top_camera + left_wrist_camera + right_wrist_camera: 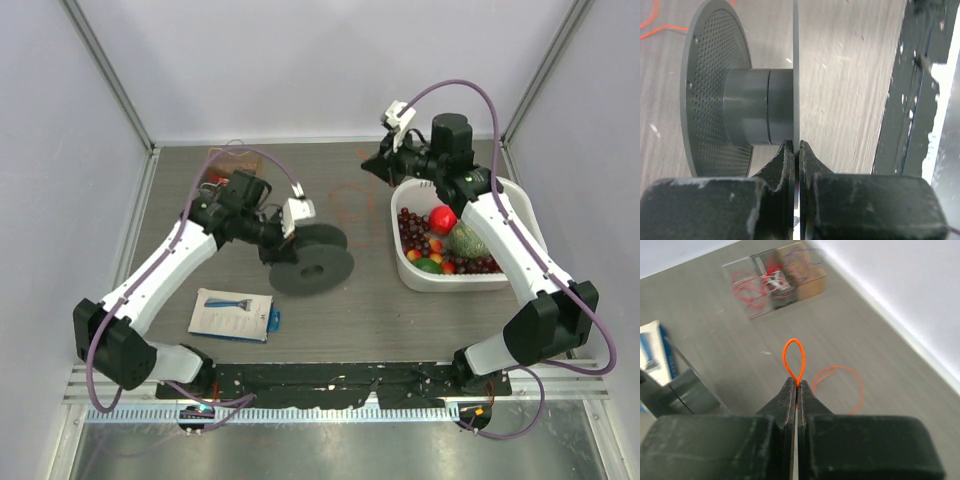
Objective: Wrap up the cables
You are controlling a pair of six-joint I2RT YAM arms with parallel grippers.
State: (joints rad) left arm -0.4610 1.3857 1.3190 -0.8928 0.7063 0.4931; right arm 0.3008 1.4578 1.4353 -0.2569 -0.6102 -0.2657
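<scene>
Over on the left, the left gripper point(796, 146) is clamped tight on the thin rim of the grey plastic spool with perforated flanges point(747, 105). I'd guess that is to steady it so the bare hub can take wire. Near it lies a flat blue-and-white packet point(232, 313), its print too small to read. Further right, the right gripper point(796, 385) pinches the thin orange cable point(784, 357), doubled into a small loop above the fingertips, probably to carry it to the spool. More orange wire curls on the table just beyond. A white tub of fruit point(455, 282) sits at the right, with no label legible.
</scene>
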